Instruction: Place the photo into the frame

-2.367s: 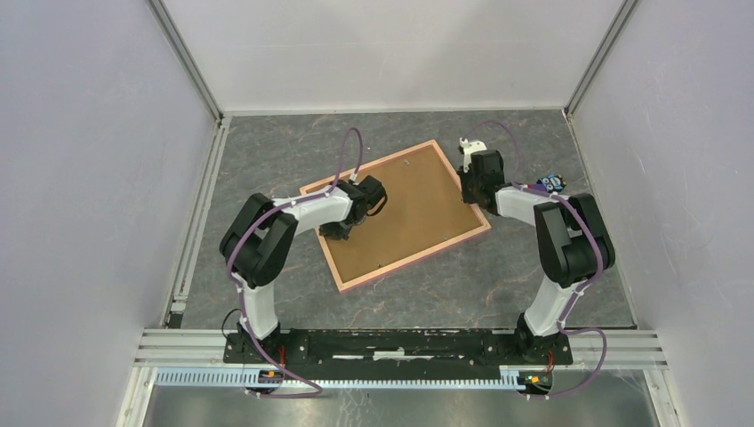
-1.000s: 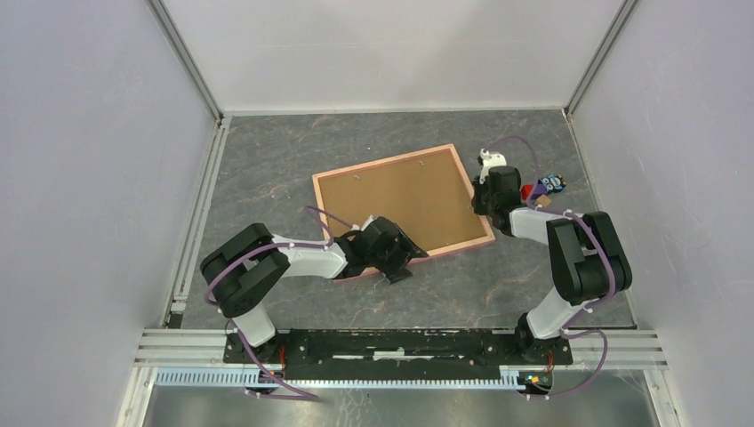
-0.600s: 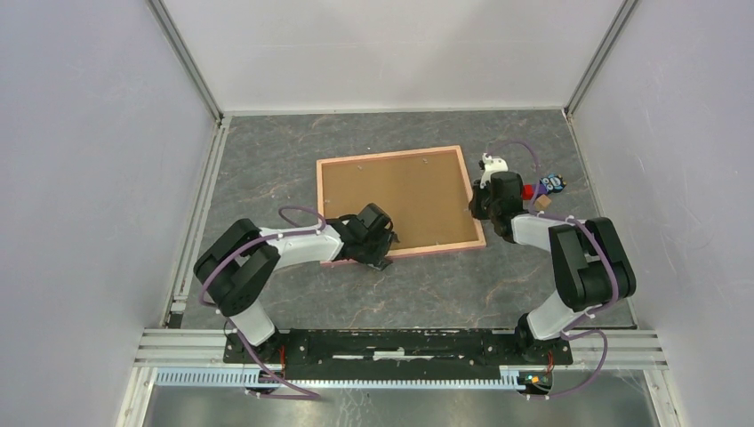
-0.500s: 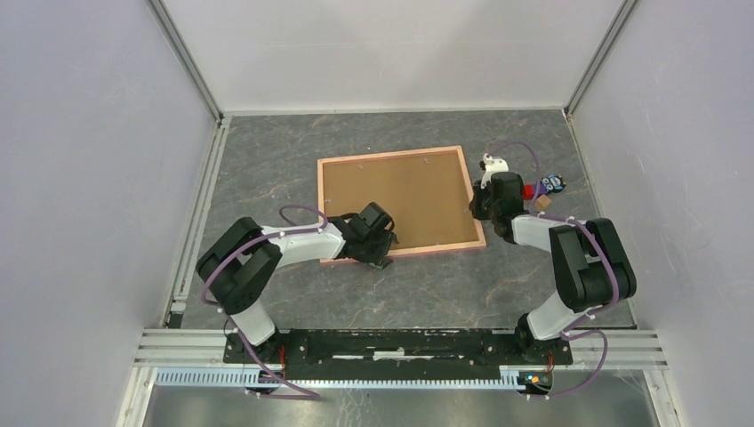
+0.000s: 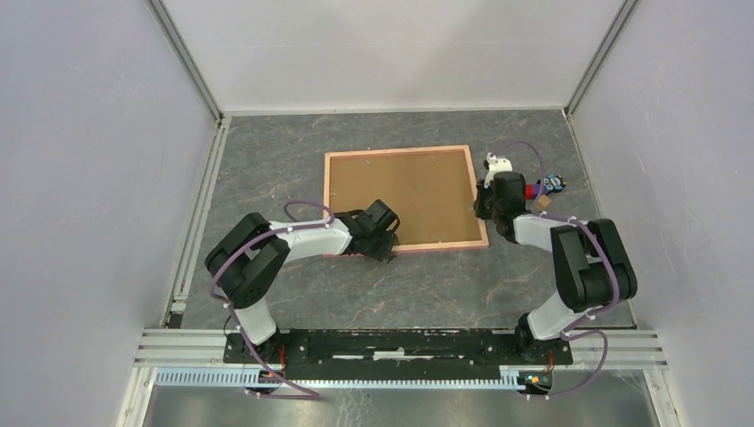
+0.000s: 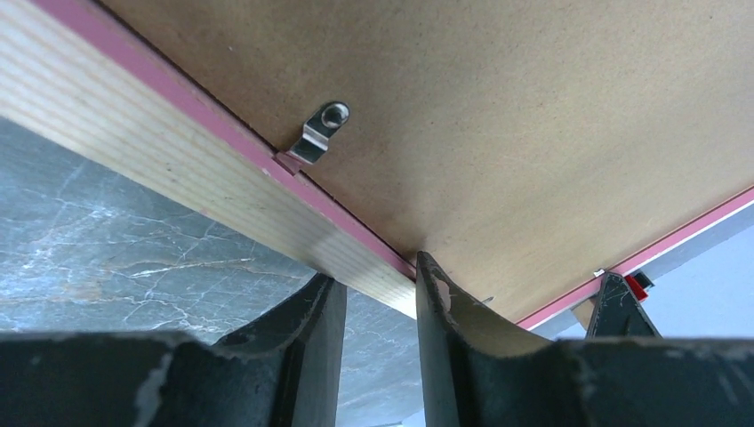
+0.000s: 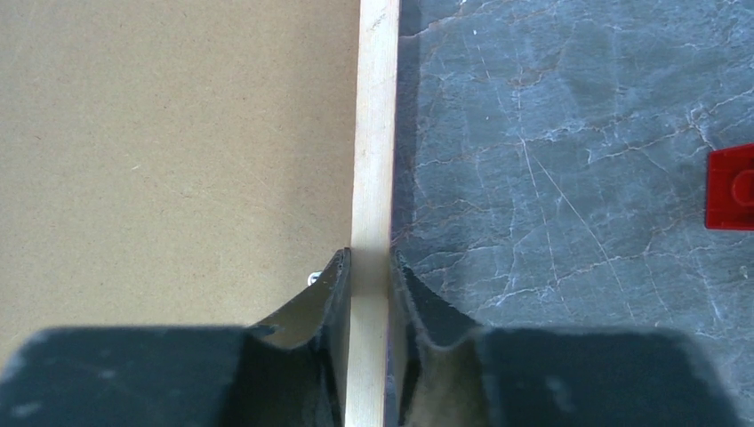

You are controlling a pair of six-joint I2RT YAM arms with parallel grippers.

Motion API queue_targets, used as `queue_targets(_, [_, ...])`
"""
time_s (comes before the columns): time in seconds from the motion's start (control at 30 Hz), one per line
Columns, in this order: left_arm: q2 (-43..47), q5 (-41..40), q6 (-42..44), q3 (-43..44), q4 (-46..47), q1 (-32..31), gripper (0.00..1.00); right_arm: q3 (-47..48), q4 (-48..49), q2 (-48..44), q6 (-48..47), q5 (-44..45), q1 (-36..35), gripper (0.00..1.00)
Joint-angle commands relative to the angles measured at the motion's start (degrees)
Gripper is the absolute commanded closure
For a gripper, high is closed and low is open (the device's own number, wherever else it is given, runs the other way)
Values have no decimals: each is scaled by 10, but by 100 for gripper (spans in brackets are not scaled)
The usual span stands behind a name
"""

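**Mia:** Where is the frame (image 5: 405, 196)?

**Ben:** It lies flat on the gray desk (image 5: 284, 160), in the middle and a bit to the far side. Its brown back faces up, with a thin pink edge all round.

**Mia:** What is the right pincer (image 7: 369, 258) doing?

**Ben:** It is at the right side of the frame, about halfway along. One finger (image 7: 331, 289) is on the brown side and the other is on the desk side. Both press on the pale wood bar, so it is holding the frame.

**Mia:** And the left pincer (image 6: 378, 280)?

**Ben:** It is at the near side of the frame, toward the left corner. The wood bar goes between its two fingers. One finger is outside the frame, over the desk. The other is inside, on the brown back. The gap is small, but I cannot tell if it is squeezing the bar or only sitting round it.

**Mia:** What else can you see?

**Ben:** There is a little shiny metal clip (image 6: 318, 133) on the inside of the bar, close to the left pincer. A small red block (image 7: 731, 187) sits on the desk to the right of the frame, apart from it.
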State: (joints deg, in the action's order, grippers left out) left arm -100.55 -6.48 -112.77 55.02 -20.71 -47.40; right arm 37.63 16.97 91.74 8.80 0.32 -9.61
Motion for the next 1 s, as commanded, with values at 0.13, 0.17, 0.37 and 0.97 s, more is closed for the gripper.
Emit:
queue_targets(0.13, [-6, -156, 213, -55, -151, 1, 98, 8, -64, -66, -34, 53, -3, 50])
queue_targets(0.17, [0, -167, 238, -62, -154, 2, 98, 4, -64, -74, -34, 59, -3, 47])
queue_targets(0.37, [25, -188, 463, -76, -125, 17, 98, -3, -56, -88, -37, 60, -1, 38])
queue_targets(0.97, [-52, -118, 828, 32, -204, 102, 98, 6, -49, -58, -33, 51, 0, 25])
